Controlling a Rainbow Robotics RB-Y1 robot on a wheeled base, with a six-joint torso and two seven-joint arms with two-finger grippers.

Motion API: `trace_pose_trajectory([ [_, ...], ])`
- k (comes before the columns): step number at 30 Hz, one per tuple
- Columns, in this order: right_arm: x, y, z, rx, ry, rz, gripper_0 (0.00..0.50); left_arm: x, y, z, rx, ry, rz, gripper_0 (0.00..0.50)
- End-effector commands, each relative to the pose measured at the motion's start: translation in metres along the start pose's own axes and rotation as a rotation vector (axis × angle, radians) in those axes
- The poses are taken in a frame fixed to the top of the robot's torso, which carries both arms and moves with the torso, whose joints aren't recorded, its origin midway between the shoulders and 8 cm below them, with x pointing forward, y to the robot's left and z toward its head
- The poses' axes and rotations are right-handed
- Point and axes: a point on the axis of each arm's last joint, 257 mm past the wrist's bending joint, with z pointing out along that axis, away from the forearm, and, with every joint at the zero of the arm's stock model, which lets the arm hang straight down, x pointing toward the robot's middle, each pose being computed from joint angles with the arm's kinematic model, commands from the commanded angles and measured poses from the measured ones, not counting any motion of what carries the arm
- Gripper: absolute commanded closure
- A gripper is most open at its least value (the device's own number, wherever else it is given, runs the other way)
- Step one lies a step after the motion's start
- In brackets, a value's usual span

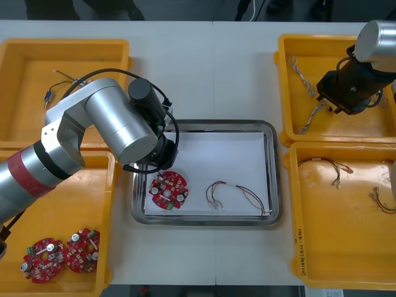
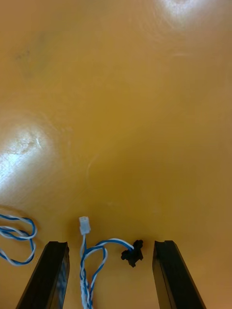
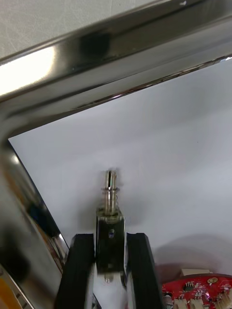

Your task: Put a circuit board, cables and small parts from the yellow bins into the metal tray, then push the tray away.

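- While the small metal part sits between the left gripper's opening black fingers, it is over the white inside of the metal tray, near the corner and just beside the round red circuit board.
- Whether the part touches the liner I cannot tell.
- A red and yellow cable also lies in the tray, so the step in hand looks like setting down a small part.
- Next, the left fingers need to finish opening and let it rest clear of the board.
- The right gripper is low in the far right yellow bin, fingers wide apart, straddling a twisted blue and white cable. It needs to drop and close on it.
- Dark writing on the near right yellow bin's rim is too small to read.
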Motion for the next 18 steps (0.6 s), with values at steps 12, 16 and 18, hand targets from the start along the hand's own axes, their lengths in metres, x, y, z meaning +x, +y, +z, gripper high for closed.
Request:
trace_pose_trajectory([
  [12, -0.006, -0.011, 0.004, -0.003, -0.022, 0.008, 0.439, -0.033, -0.021, -0.021, 0.064, -0.084, -0.060, 0.000],
  [16, -0.008, -0.011, 0.003, -0.004, -0.025, 0.000, 0.500, -0.038, -0.021, -0.035, 0.079, -0.087, -0.080, 0.000],
  [18, -0.008, -0.011, 0.003, -0.006, -0.025, -0.001, 0.500, -0.041, -0.018, -0.043, 0.080, -0.087, -0.091, 0.000],
])
